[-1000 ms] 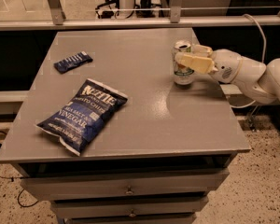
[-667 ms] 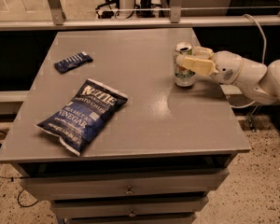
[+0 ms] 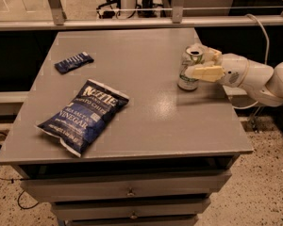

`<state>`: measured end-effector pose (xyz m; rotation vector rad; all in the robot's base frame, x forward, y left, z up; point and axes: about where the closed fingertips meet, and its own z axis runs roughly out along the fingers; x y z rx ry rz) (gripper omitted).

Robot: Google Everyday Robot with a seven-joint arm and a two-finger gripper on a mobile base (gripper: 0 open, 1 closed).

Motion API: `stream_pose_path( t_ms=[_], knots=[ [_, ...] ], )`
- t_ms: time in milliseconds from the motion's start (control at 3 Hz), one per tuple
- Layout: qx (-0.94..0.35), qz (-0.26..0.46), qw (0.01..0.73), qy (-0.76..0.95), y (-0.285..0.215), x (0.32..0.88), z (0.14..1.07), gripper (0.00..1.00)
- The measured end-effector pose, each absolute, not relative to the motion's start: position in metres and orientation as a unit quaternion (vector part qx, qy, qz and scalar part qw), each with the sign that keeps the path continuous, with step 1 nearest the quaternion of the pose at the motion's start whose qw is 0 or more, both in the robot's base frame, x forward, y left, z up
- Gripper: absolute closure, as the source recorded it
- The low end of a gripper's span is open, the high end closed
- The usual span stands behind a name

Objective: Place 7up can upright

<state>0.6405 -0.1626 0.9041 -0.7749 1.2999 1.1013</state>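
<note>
The 7up can (image 3: 187, 77) stands upright on the grey table (image 3: 146, 112), near its right edge, with its silver top (image 3: 194, 53) facing up. My gripper (image 3: 196, 63) reaches in from the right at the can's upper half. One pale finger (image 3: 205, 73) lies across the can's front side and the other (image 3: 210, 54) sits behind its top. The fingers are open around the can, and its base rests on the table.
A blue Kettle chip bag (image 3: 82, 115) lies flat at the front left. A small dark blue snack packet (image 3: 73, 62) lies at the back left. A metal railing (image 3: 132, 21) runs behind the table. Drawers (image 3: 127, 189) sit below the tabletop. A cable (image 3: 262, 29) hangs at the right.
</note>
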Motion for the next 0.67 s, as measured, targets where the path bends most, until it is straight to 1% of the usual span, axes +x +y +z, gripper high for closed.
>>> stream_pose_path(
  t_ms=[333, 667],
  knots=[
    [-0.337, 0.457, 0.593, 0.571, -0.179, 0.637, 0.91, 0.0],
    [-0.355, 0.419, 0.587, 0.595, -0.214, 0.633, 0.93, 0.0]
  ],
)
